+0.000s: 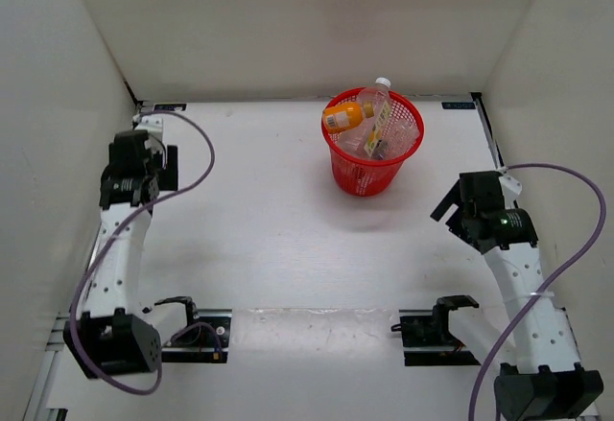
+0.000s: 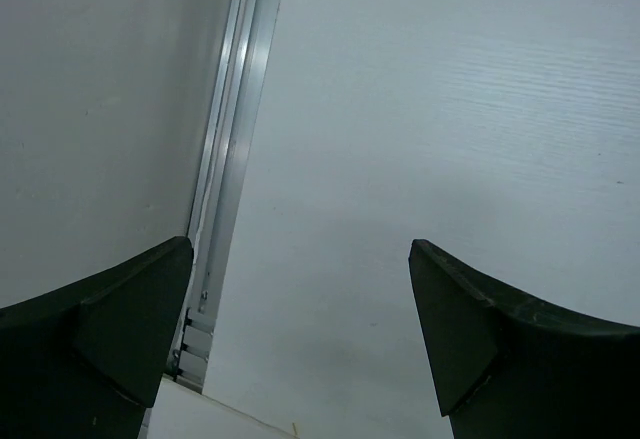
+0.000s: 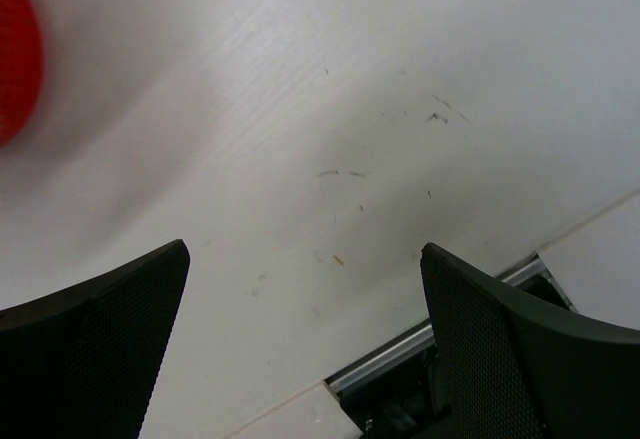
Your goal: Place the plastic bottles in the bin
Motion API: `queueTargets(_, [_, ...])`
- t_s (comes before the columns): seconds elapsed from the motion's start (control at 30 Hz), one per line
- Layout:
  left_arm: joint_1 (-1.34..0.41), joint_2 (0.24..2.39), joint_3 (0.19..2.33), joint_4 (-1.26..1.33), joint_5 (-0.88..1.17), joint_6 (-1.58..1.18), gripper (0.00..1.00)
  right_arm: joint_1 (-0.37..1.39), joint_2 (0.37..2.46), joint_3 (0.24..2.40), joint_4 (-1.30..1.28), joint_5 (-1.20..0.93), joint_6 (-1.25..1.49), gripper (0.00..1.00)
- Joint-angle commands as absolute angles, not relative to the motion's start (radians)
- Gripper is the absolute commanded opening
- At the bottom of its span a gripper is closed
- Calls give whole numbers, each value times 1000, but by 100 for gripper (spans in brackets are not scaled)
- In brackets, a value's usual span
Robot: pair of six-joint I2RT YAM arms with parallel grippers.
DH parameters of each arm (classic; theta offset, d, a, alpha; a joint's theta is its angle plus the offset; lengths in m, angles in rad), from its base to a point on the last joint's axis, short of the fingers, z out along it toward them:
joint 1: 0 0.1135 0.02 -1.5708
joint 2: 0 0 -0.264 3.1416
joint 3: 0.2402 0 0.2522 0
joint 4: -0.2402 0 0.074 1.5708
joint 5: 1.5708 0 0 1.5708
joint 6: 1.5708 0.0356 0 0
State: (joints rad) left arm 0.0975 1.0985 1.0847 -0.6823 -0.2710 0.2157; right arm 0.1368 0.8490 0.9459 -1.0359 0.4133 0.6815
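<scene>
Observation, overhead view: the bin stands upright on the table, in the upper middle of the frame, slightly right of centre. The plastic bottles lie inside it, tumbled against one another. An orange bottle rests at the left of the rim, and a clear bottle leans beside it with its white cap just above the rim. The rest are tangled below, and I cannot count them through the lattice. I see no bottle loose on the table.

Left gripper: jaws fully spread, nothing between them. Its own camera shows only the enclosure wall, a metal rail and bare white surface. In the overhead view it sits at the upper left, well apart from the bin.

Right gripper: likewise wide open and empty, over scuffed table. The bin shows only as a red blur at the upper left edge of its camera.

Assessment: the bottles stack loosely because the tapered bin crowds them toward the centre (the tall one has nowhere to lie flat). Both arms stand clear of the bin with nothing left to carry, so I judge the task finished or very nearly so. I judge the leaning bottle stable, as its weight sits below the rim.
</scene>
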Motion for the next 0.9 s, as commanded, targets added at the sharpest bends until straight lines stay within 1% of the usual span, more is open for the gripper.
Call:
queueTargets(0.0, [121, 979, 993, -667, -287, 201, 100, 107, 832, 884, -1045, 276, 650, 100])
queueTargets(0.1, [121, 969, 891, -667, -406, 149, 100, 107, 778, 851, -991, 190, 650, 100])
queueTargets(0.2, [121, 960, 833, -667, -455, 97, 100, 107, 741, 842, -965, 178, 675, 100])
queueTargets(0.47, [121, 940, 871, -701, -391, 32, 100, 107, 676, 876, -991, 258, 715, 100])
queueTargets(0.63, [121, 930, 871, -710, -391, 32, 100, 107, 623, 867, -991, 307, 782, 100])
queueTargets(0.87, [121, 920, 850, -719, -402, 23, 100, 107, 623, 857, -991, 350, 795, 100])
